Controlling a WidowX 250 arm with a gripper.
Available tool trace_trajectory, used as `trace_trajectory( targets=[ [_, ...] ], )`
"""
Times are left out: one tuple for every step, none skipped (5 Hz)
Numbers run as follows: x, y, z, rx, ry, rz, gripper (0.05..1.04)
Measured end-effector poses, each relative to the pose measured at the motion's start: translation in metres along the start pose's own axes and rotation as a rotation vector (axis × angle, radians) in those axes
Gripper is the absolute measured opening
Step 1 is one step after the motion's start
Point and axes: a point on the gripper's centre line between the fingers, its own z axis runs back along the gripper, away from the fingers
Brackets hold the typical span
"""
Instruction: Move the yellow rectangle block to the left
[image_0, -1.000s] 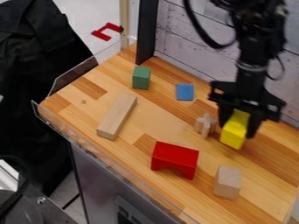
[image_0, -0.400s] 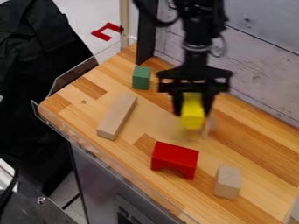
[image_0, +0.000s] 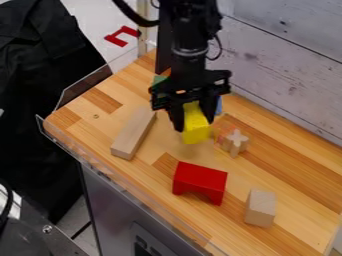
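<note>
Yellow block (image_0: 196, 125) now farther left, in the claw (image_0: 193, 119).

A red arch block (image_0: 200, 180) lies on the tabletop (image_0: 300, 185).

And here we look down at a slant from high over the front of the striped light-brown wooden desk (image_0: 294, 175), facing the whitewashed wooden plank wall (image_0: 287, 60), close in, yet wide enough to catch pale floor (image_0: 90, 22) at upper left.
</note>
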Motion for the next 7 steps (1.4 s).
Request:
trace_trajectory(
  targets=[
    [0.006,0.000,-0.001,-0.006,-0.031,0.156,0.573],
    [0.009,-0.002,-0.007,-0.024,-0.035,0.238,0.573],
    [0.011,-0.003,-0.016,-0.005,-0.026,0.319,0.573],
    [0.012,-0.004,-0.020,-0.014,-0.022,0.369,0.573],
    [0.011,0.001,-0.026,-0.008,-0.019,0.446,0.573],
    [0.014,0.006,-0.028,0.003,-0.022,0.535,0.574],
    [0.016,0.013,-0.032,0.094,-0.018,0.629,0.573]
  ],
)
